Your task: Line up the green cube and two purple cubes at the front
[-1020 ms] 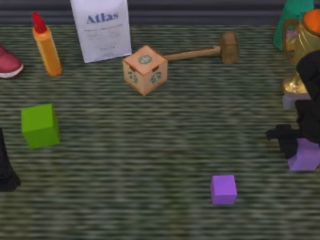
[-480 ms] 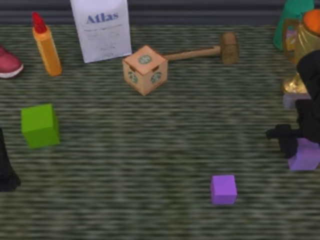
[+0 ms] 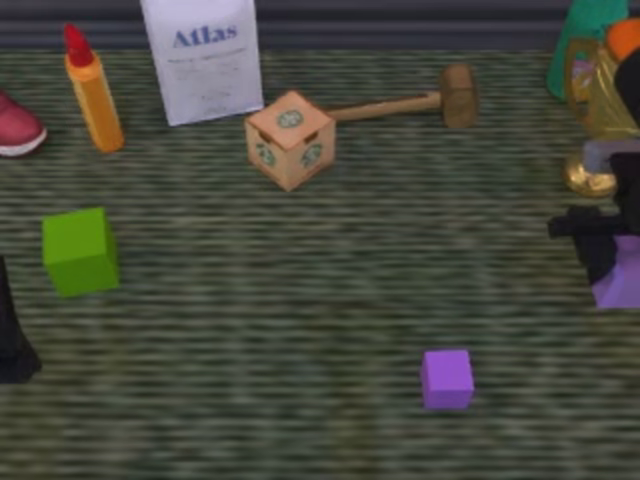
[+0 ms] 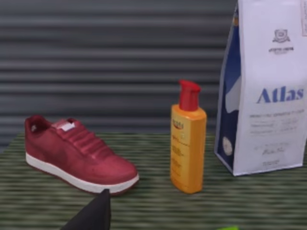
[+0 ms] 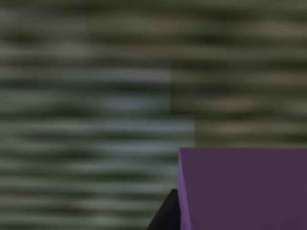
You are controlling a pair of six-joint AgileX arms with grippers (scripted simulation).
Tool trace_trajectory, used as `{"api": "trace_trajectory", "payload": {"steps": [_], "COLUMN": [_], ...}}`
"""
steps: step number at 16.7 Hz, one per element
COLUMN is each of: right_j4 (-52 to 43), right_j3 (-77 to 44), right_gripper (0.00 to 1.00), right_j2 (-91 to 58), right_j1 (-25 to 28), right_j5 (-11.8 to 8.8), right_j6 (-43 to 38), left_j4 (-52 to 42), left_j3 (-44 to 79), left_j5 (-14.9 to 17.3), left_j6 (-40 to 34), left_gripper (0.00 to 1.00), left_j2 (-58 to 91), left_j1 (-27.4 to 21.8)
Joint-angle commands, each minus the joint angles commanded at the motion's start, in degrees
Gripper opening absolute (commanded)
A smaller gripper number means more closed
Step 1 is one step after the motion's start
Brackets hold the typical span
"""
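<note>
Gripping the paler lavender cube (image 3: pixel 622 283) at the table's (image 3: pixel 300 300) right edge, our right hand (image 3: pixel 605 262) pinches it between its fingers; the right wrist view shows the cube's purple face against one dark finger. Our left arm sits parked at the left edge, and we cannot tell its hand's state. The green cube (image 3: pixel 79 250) rests at the left, well apart from the small violet cube (image 3: pixel 446 378) near the front.

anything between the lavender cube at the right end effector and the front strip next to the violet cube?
Nothing visible. The mat between the lavender cube at the right end effector and the violet cube is bare; the hammer and emblem cube sit farther back.
</note>
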State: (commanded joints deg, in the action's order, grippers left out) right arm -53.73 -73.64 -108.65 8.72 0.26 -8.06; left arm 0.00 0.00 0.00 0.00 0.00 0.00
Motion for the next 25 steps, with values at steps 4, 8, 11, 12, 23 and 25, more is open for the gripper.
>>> {"api": "trace_trajectory", "payload": {"steps": [4, 8, 11, 12, 23, 25], "right_j4": [-0.34, -1.62, -3.97, -4.87, -9.65, -9.51], "right_j3": [-0.16, -2.71, -7.02, -8.64, -18.68, -18.52], "right_gripper": [0.0, 0.0, 0.0, 0.0, 0.0, 0.0], "right_j2": [0.19, -1.41, -4.05, -5.0, -9.19, -8.95], "right_j1": [-0.21, 3.88, 12.48, 16.01, 38.42, 38.22], "right_j5": [-0.03, 0.09, 0.29, 0.36, 0.94, 0.82], "right_j6": [-0.1, -4.15, -12.62, -16.17, -39.11, -39.14], "left_j4": [0.0, 0.0, 0.0, 0.0, 0.0, 0.0], "left_j3": [0.0, 0.0, 0.0, 0.0, 0.0, 0.0], "left_j5": [0.0, 0.0, 0.0, 0.0, 0.0, 0.0], "left_j6": [0.0, 0.0, 0.0, 0.0, 0.0, 0.0], "left_gripper": [1.0, 1.0, 1.0, 1.0, 1.0, 1.0], "left_j2": [0.0, 0.0, 0.0, 0.0, 0.0, 0.0], "left_j1": [0.0, 0.0, 0.0, 0.0, 0.0, 0.0]}}
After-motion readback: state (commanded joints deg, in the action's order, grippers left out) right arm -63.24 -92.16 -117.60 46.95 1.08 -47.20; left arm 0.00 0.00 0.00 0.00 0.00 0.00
